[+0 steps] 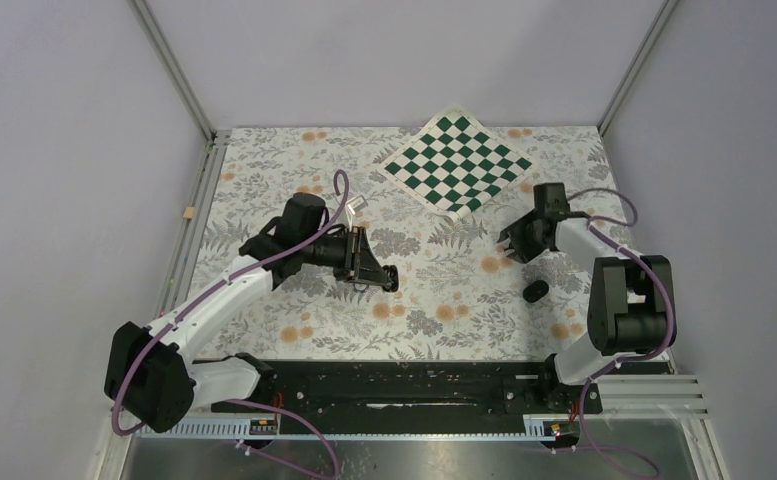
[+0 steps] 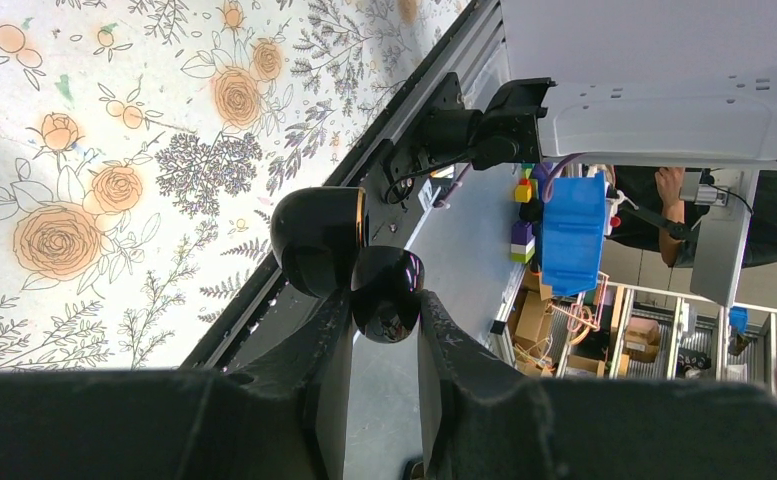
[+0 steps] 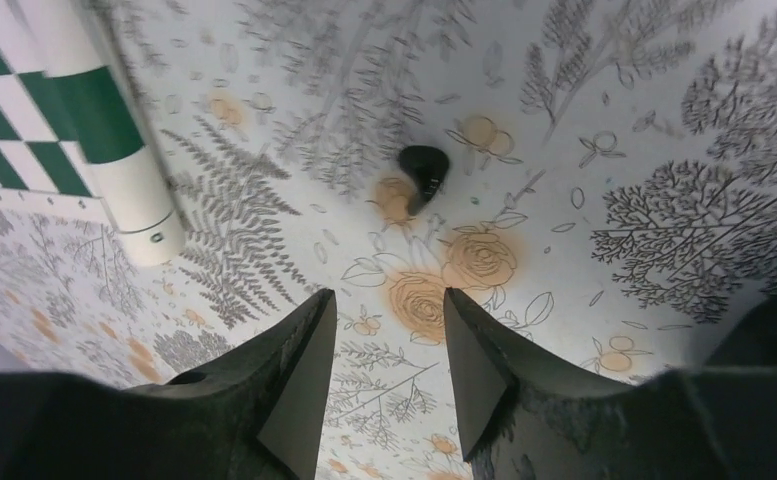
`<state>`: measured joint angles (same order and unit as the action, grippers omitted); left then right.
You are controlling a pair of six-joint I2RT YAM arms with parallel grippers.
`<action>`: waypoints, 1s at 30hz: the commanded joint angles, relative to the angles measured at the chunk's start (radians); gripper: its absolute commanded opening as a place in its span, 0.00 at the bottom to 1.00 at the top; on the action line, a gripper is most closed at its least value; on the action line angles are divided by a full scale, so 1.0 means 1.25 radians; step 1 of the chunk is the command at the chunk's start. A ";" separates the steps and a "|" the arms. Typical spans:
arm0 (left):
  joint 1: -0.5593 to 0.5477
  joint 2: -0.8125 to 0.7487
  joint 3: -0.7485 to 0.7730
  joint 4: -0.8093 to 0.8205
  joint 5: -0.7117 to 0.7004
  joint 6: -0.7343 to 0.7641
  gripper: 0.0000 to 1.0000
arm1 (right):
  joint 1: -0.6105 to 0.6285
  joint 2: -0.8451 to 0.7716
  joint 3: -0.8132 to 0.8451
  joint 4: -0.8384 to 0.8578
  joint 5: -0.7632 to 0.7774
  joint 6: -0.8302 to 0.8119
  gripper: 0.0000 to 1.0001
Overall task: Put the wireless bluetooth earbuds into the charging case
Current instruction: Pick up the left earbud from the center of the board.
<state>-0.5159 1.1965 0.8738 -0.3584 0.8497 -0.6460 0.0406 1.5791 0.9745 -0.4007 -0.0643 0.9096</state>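
While left gripper (image 2: 384,300) pinches the hinged-open charging case (image 2: 319,235), right gripper (image 3: 384,295) hangs open and empty; one earbud (image 3: 424,170) lies on floral cloth (image 3: 614,150) straight ahead of its fingers, untouched; long axis roughly along the reach; right arm nearer.

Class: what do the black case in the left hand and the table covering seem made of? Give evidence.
Charging case: probably hard glossy plastic; its curved shell mirrors bright highlights. Table covering: perhaps matte printed cloth or vinyl; flat floral print, no glare.
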 commanded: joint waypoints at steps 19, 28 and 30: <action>0.006 0.018 0.041 0.009 0.022 0.026 0.00 | 0.022 0.015 -0.130 0.152 0.191 0.347 0.37; 0.030 0.026 0.043 0.010 0.041 0.039 0.00 | 0.049 0.090 0.004 0.015 0.234 0.327 0.38; 0.039 0.029 0.042 0.009 0.048 0.043 0.00 | 0.048 0.091 0.006 0.014 0.235 0.329 0.38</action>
<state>-0.4904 1.2282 0.8825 -0.3714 0.8646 -0.6216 0.0895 1.6848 0.9401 -0.2977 0.1680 1.3212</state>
